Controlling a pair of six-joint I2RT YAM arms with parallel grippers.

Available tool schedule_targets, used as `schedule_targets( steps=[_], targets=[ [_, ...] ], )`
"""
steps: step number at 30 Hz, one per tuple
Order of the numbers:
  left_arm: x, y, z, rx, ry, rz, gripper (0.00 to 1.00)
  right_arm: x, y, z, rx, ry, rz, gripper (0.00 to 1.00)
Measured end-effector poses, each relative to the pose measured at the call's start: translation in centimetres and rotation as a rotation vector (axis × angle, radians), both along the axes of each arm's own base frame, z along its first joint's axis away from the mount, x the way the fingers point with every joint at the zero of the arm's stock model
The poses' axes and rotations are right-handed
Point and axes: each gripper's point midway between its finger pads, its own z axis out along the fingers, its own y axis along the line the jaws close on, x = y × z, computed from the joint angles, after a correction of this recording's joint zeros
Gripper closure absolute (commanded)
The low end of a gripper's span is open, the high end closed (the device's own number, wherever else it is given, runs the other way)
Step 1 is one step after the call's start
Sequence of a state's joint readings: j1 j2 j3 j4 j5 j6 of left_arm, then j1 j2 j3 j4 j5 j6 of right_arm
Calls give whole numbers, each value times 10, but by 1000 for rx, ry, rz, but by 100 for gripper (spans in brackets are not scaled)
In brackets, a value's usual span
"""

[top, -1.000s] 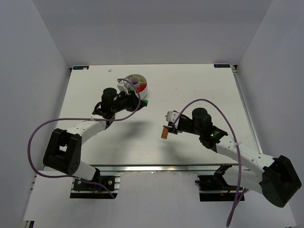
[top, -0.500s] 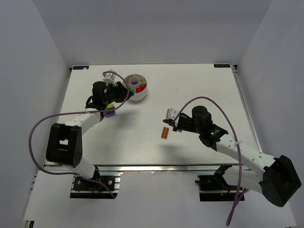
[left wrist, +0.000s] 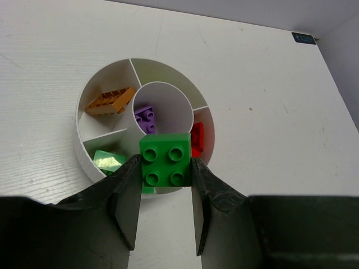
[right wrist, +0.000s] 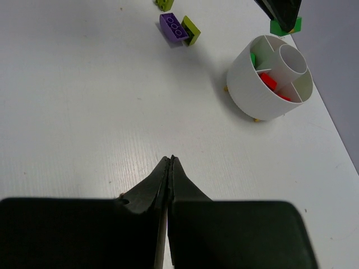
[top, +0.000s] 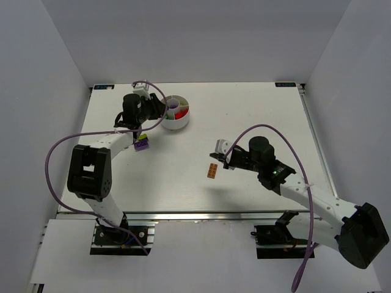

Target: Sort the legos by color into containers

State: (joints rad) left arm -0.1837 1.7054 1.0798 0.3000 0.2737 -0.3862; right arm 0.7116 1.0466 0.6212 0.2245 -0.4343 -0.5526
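The round white dish [left wrist: 84, 120] holds an orange brick [left wrist: 110, 100], a purple brick [left wrist: 146, 119] in its centre well, a red brick [left wrist: 197, 139] and a green piece [left wrist: 109, 160]. My left gripper [left wrist: 165, 168] is shut on a green brick [left wrist: 165, 159], held above the dish's near rim by the green section. From above, the left gripper [top: 162, 112] sits at the left side of the dish [top: 178, 122]. My right gripper [right wrist: 170, 158] is shut on nothing, well above bare table. Another orange brick [top: 212, 171] lies just left of the right gripper [top: 225, 162].
A purple brick [right wrist: 173, 26] joined to a lime brick [right wrist: 190, 30] lies on the table left of the dish [right wrist: 252, 95], with another lime brick [right wrist: 164, 4] beyond it. In the top view the purple brick [top: 142, 144] rests under the left forearm.
My left gripper carried the green brick left to above the dish's left rim. My right gripper shut.
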Motion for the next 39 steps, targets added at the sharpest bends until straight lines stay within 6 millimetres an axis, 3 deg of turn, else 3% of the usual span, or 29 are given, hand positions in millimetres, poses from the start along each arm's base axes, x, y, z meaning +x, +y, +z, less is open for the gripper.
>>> schedule_targets(
  steps=[12,17,24,29,39],
  targets=[
    [14,-1,-3,36,-122,-14,78,-1,0,1,3,-2,7,99],
    [18,-2,-12,44,-127,-21,74,-1,0,1,2,-3,7,98],
    [18,-2,-23,47,-118,-21,68,-1,0,1,1,-4,8,97],
    [18,-2,-23,46,-117,-21,57,-1,0,1,1,-4,8,95],
    [17,-1,-27,48,-102,-20,45,-1,0,1,1,-4,8,94]
  ],
)
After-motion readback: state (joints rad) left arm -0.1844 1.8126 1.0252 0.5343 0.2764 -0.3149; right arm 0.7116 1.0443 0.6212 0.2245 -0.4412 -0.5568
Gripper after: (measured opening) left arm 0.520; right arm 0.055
